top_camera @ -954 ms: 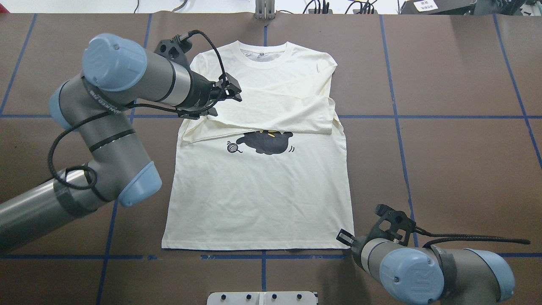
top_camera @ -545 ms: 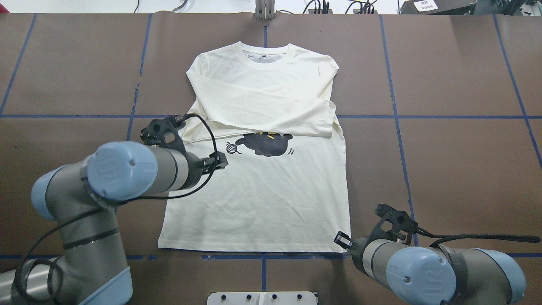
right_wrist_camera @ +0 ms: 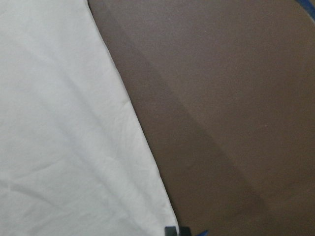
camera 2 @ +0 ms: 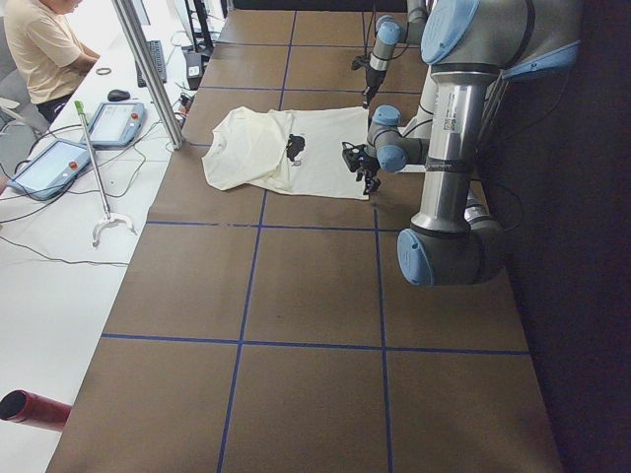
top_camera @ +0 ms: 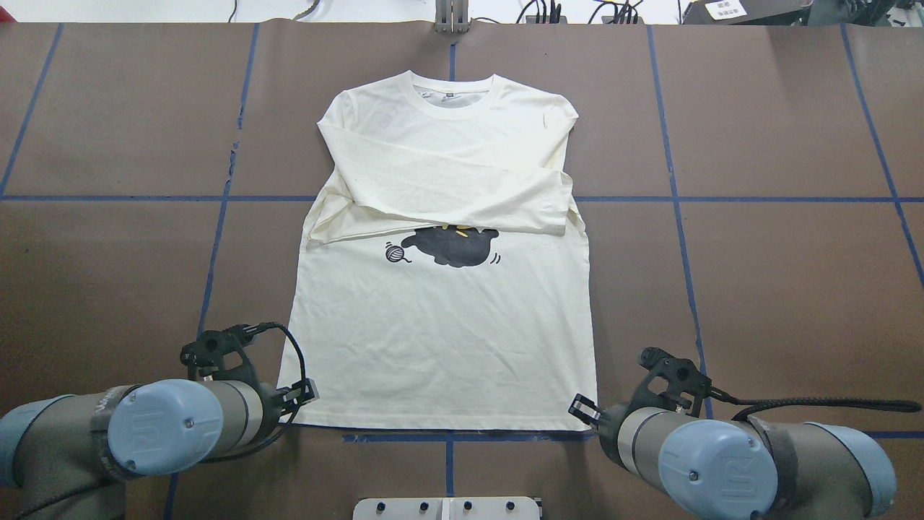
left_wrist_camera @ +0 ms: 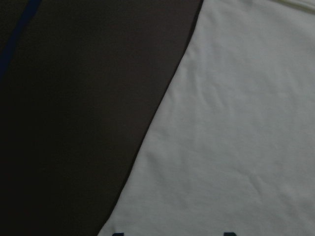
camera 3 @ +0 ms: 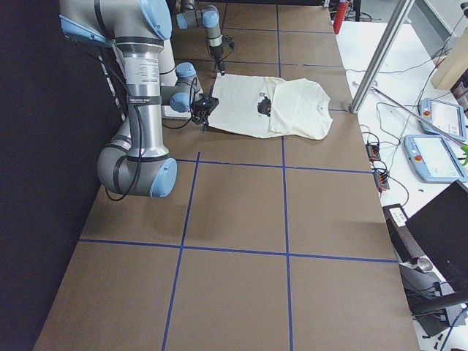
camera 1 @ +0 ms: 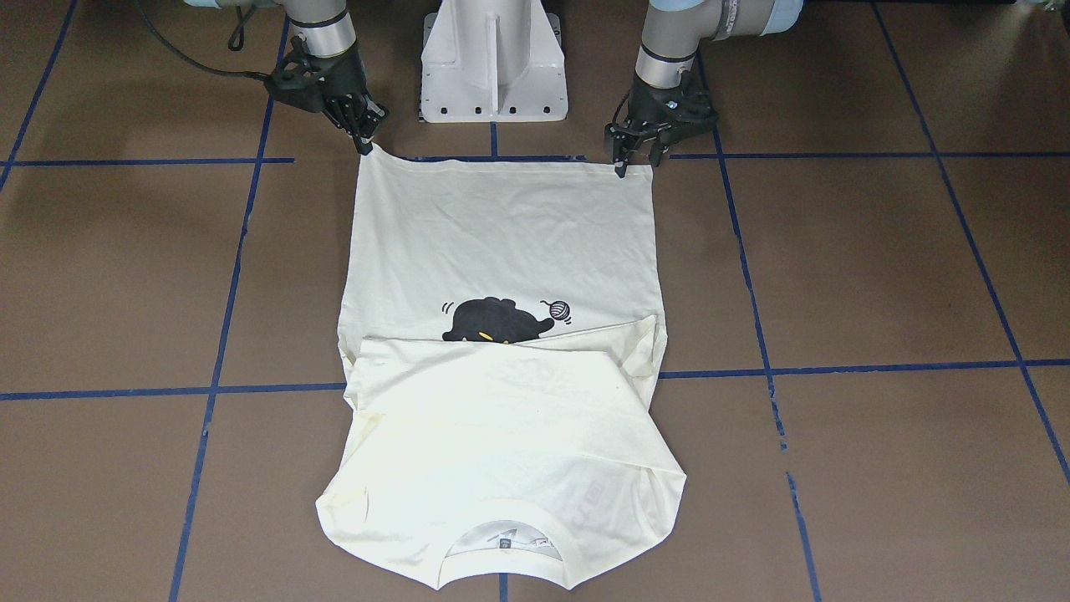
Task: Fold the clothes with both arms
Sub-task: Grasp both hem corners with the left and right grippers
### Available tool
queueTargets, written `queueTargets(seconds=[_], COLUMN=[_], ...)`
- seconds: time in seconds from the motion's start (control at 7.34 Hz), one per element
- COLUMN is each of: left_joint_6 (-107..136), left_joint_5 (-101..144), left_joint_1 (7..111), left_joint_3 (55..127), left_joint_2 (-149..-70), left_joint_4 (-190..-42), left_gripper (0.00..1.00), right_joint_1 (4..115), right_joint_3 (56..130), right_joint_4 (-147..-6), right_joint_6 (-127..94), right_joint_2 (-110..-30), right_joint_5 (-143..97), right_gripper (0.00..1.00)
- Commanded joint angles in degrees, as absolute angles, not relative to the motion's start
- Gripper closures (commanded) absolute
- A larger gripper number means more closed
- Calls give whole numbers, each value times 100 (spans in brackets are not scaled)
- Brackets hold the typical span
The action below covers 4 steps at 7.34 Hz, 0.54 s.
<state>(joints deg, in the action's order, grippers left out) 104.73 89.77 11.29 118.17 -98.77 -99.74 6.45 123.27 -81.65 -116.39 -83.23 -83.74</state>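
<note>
By the robot, the right gripper [camera 1: 366, 144] has its jaws pinched together on one hem corner of the shirt [camera 1: 501, 242]. The left gripper [camera 1: 634, 161] sits at the other corner, spread wide and holding nothing. Farther off, the sleeves lie folded across the chest on the brown table [camera 1: 878, 267].

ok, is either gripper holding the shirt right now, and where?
Right gripper looks shut on the T-shirt, at the hem corner on its side. Left gripper is open at the other hem corner, holding nothing yet.

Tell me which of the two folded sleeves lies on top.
The sleeve from the T-shirt's shoulder on the robot's left; it runs unbroken across the chest to its cuff, while the other sleeve only peeks out beneath.
</note>
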Motion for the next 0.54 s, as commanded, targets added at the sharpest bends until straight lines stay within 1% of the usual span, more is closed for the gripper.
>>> queueTargets(seconds=[0.0,0.41], left_joint_6=[10591,10539], left_joint_5=[9009,9009], left_joint_1=[993,993], left_joint_3=[11821,11795], left_joint_2=[-9800,-9774], left_joint_4=[-9967,-9967], left_gripper=[35,37], right_joint_1=[650,668], right_joint_3=[12322,12340], right_joint_4=[-8165,-8165], right_joint_6=[-11645,-11654], right_joint_2=[-8306,-8323], right_joint_5=[-8367,-8341], right_gripper=[100,100])
